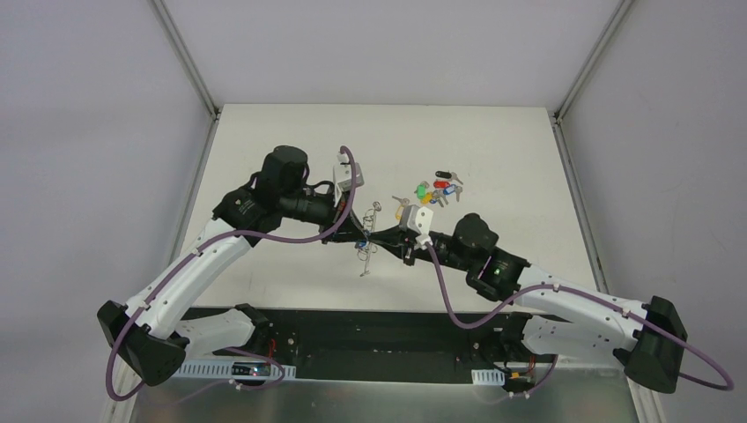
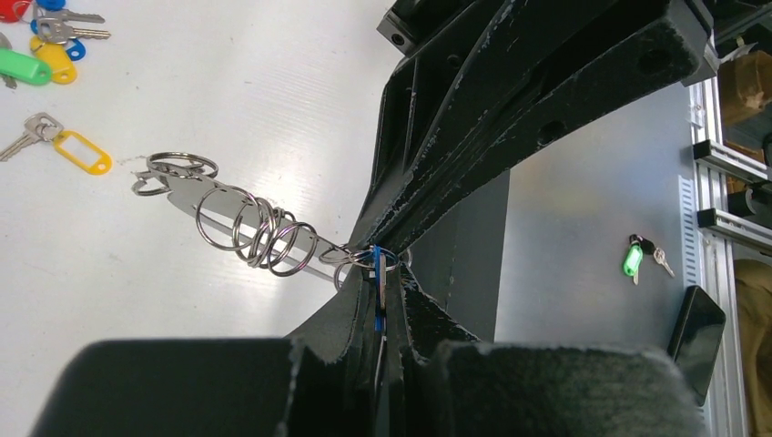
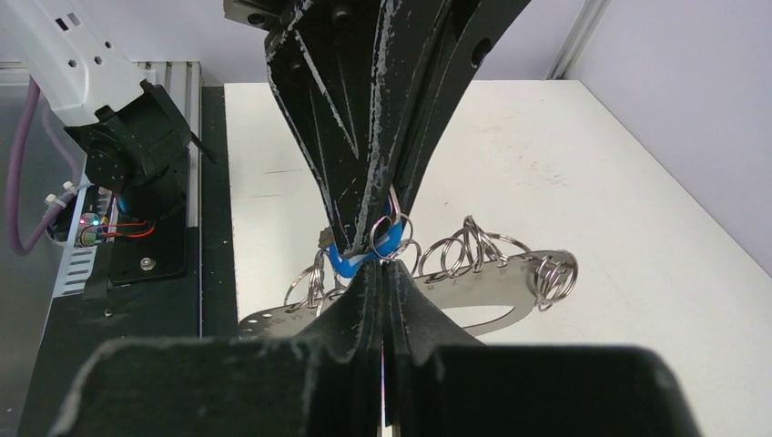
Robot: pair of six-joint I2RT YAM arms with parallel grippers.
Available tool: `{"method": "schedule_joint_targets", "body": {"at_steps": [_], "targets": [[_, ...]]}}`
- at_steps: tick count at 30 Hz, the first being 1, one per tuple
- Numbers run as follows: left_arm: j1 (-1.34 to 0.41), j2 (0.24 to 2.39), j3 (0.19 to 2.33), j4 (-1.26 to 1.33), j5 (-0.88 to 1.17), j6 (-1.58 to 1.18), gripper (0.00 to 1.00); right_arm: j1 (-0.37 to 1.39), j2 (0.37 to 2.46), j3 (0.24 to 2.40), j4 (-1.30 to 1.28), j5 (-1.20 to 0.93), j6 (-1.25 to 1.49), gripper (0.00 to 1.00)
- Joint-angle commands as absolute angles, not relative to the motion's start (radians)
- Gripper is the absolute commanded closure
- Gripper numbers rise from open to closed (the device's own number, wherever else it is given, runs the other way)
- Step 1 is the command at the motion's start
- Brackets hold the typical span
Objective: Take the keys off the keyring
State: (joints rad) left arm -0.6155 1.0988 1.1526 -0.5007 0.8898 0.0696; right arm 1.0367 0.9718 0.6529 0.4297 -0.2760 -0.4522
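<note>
The keyring [image 2: 211,202] is a flat grey metal loop hung with several small split rings [image 2: 264,238]. It is held above the table between both grippers and also shows in the right wrist view [image 3: 514,289] and the top view [image 1: 367,247]. My left gripper [image 2: 380,293] is shut on a blue-tagged key [image 2: 377,305] still linked to the keyring by a ring. My right gripper [image 3: 384,271] is shut on the keyring's edge, tip to tip with the left gripper [image 3: 371,238]. The blue tag [image 3: 350,261] sits in the left fingers. Both grippers meet at mid-table [image 1: 374,236].
A pile of loose keys with coloured tags [image 1: 436,189] lies behind the grippers, also in the left wrist view [image 2: 41,45]. A key with a yellow tag [image 2: 73,150] lies apart. A green-tagged key [image 2: 634,258] lies on the grey surface off the table [image 1: 291,141].
</note>
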Motion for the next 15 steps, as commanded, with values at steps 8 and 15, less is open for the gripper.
{"method": "schedule_joint_targets", "body": {"at_steps": [8,15], "targets": [[-0.629,1.133,1.225,-0.555,0.751,0.004,1.00,1.057,0.858,0.612,0.506,-0.311,-0.524,1.00],[-0.629,1.195,1.282,-0.615,0.730,-0.044,1.00,1.059,0.807,0.620,0.421,-0.464,-0.569,1.00]]}}
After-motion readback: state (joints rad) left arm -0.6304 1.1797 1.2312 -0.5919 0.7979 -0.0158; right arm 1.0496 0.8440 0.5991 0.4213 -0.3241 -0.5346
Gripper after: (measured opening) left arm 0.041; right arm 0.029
